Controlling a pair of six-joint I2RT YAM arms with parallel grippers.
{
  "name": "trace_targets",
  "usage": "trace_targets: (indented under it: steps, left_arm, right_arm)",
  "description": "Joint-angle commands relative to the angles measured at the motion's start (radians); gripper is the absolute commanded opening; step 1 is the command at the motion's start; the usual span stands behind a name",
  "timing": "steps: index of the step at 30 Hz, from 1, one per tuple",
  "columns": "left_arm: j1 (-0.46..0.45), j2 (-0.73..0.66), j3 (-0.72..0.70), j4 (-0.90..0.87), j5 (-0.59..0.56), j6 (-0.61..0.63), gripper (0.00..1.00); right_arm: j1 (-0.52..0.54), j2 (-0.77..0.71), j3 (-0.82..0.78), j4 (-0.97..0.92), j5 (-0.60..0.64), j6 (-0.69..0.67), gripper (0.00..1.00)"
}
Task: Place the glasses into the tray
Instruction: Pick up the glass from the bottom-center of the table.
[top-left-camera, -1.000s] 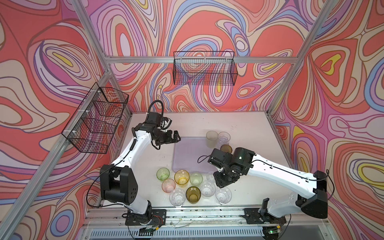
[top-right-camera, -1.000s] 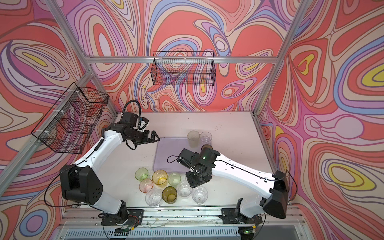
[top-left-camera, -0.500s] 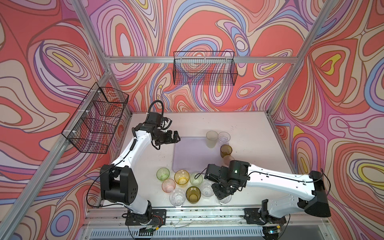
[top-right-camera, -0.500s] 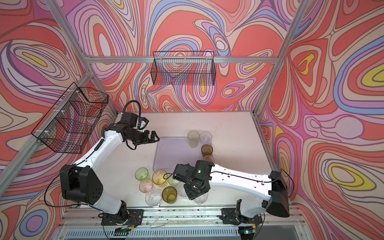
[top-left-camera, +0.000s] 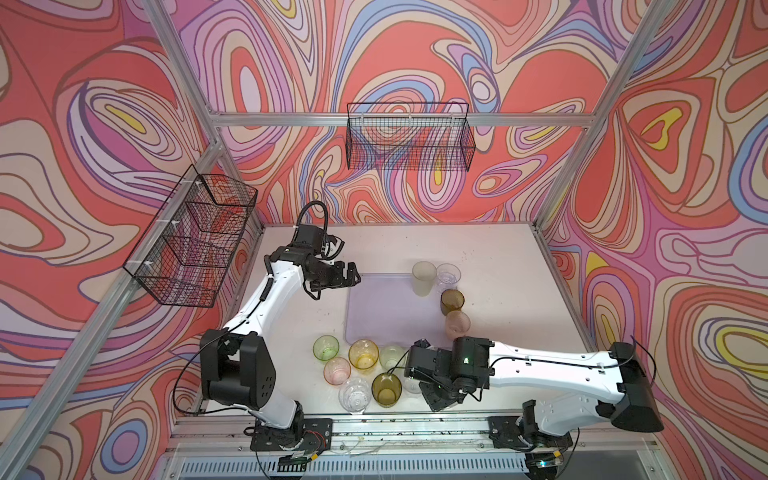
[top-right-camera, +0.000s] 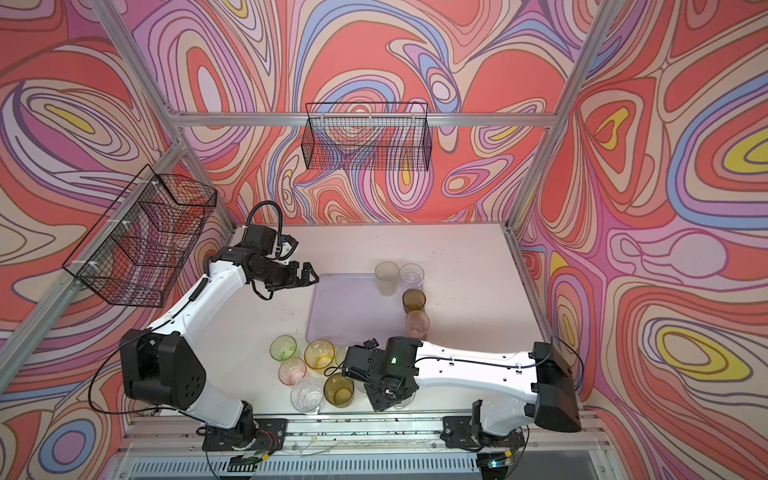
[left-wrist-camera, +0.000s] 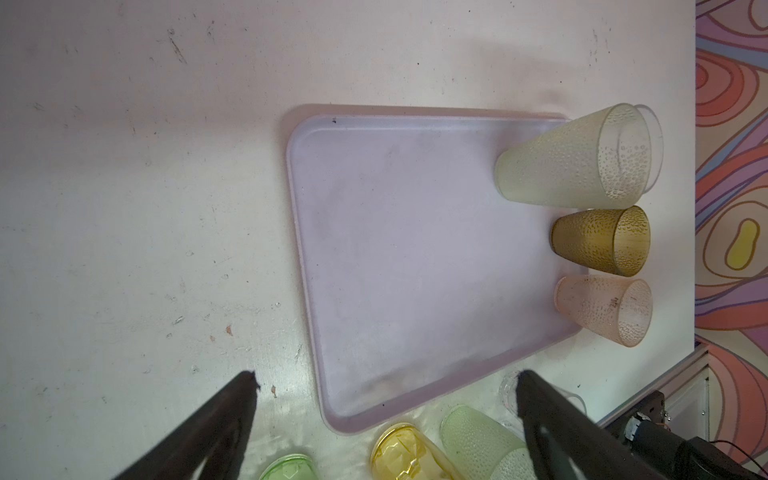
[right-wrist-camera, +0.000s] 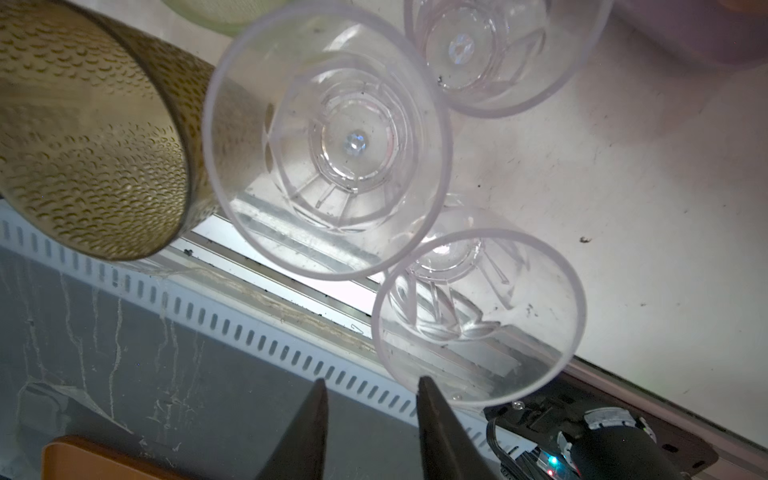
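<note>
Starting at the front edge of the counter (top-left-camera: 519, 291): the right tool (right-wrist-camera: 371, 415) is down low over the clear glasses. Its fingers stand a little apart with nothing between them, so no grip yet as far as I can see.

The one that matters is the nearest clear glass (right-wrist-camera: 478, 316). It's upright, mouth up, right by the front edge. Its rim sits just past the fingertips, hard up against one finger rather than centred in the gap. My guess is the tool needs a small sideways shift so one finger goes inside the wall and one outside, or it'll just shove the glass. It's tight in there too, with a second clear glass (right-wrist-camera: 328, 141) and the front olive-brown glass (right-wrist-camera: 91, 137) crowded in beside it.

A bit further back is the loose bunch, all upright between the front edge and the tray: loose pink glass (top-left-camera: 336, 370), amber-yellow glass (top-left-camera: 363, 353), green glass (top-left-camera: 326, 347).

Then the tray (top-left-camera: 386, 316), mid-counter and mostly bare. Four glasses run along its right side: pale pink glass (top-left-camera: 457, 324), brown glass (top-left-camera: 452, 301), small clear glass (top-left-camera: 448, 275) and tall pale glass (top-left-camera: 424, 278). I can't tell if the small clear one is inside the rim.

Furthest back, the left tool (top-left-camera: 353, 275) hovers by the tray's far-left corner, fingers spread wide and empty. It's well apart from the front glasses, so the right arm is clearly the nearer one.
</note>
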Motion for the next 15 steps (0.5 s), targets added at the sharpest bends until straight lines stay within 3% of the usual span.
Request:
trace_targets:
  steps: [1, 15]
  left_arm:
    - [-0.006, -0.009, 0.023, -0.032, -0.014, 0.017, 1.00]
    - [-0.007, -0.002, 0.024, -0.035, -0.017, 0.018, 1.00]
  right_arm:
    - [0.004, 0.004, -0.028, 0.026, 0.035, 0.008, 0.37]
    - [0.005, 0.023, -0.092, 0.076, 0.031, 0.001, 0.33]
